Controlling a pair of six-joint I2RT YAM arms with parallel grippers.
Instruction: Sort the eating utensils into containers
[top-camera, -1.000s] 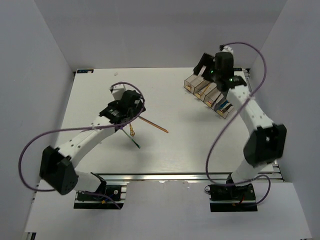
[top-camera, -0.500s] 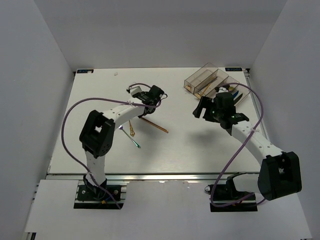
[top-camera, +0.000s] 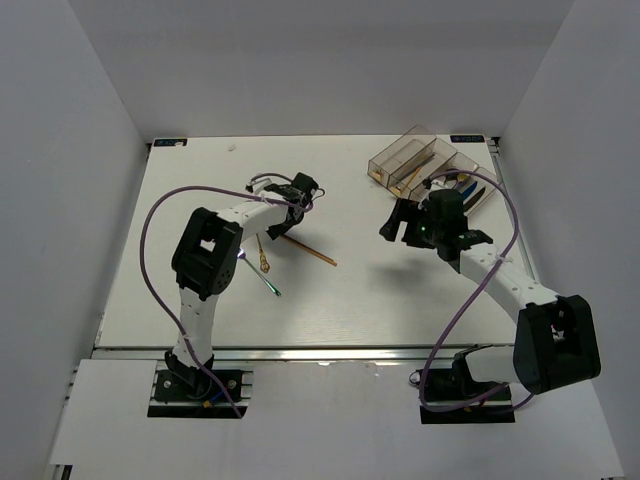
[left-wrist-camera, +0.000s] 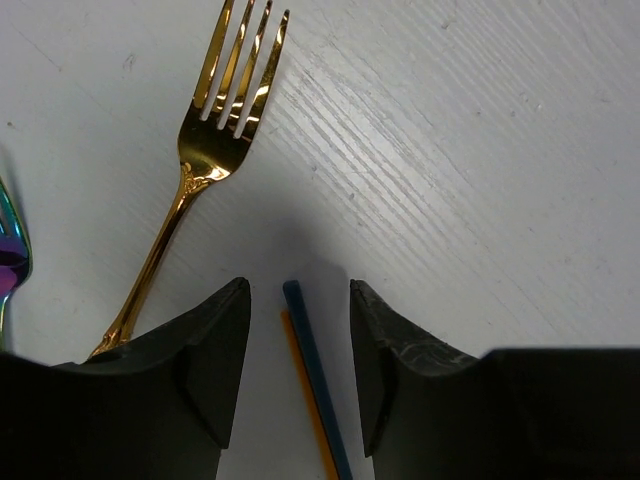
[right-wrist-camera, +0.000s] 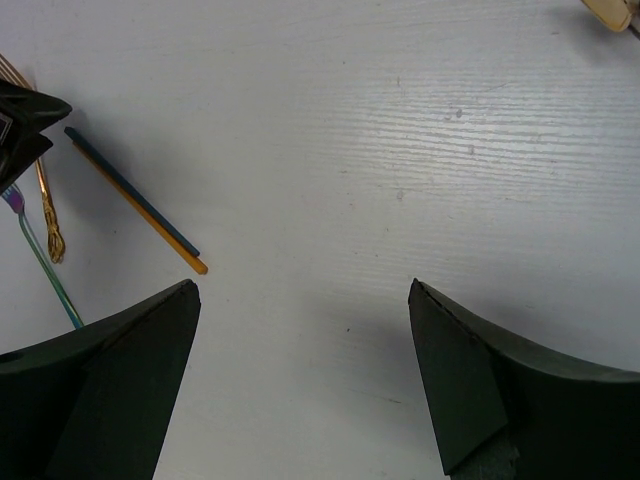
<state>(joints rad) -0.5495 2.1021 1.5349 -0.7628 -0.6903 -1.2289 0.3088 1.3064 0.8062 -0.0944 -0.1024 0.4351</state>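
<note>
A dark chopstick (left-wrist-camera: 312, 372) lies on a gold chopstick (left-wrist-camera: 296, 365) on the white table. My left gripper (left-wrist-camera: 297, 290) is open, and its jaws stand on either side of the pair's end without touching it. In the top view the left gripper (top-camera: 288, 212) is at the upper left end of the chopsticks (top-camera: 308, 249). A gold fork (left-wrist-camera: 215, 130) lies just beside them, and a silver-teal fork (top-camera: 262, 279) is nearby. My right gripper (right-wrist-camera: 302, 285) is open wide and empty over bare table, between the chopsticks (right-wrist-camera: 135, 200) and the containers (top-camera: 412, 152).
The four joined smoky bins stand at the back right and hold gold utensils (top-camera: 405, 176) and a blue one (top-camera: 462, 191). White walls close in the table on three sides. Purple cables loop over both arms.
My right arm has come away from the containers toward the table's middle. My left gripper has moved up to the chopsticks' far end and stands around it.
</note>
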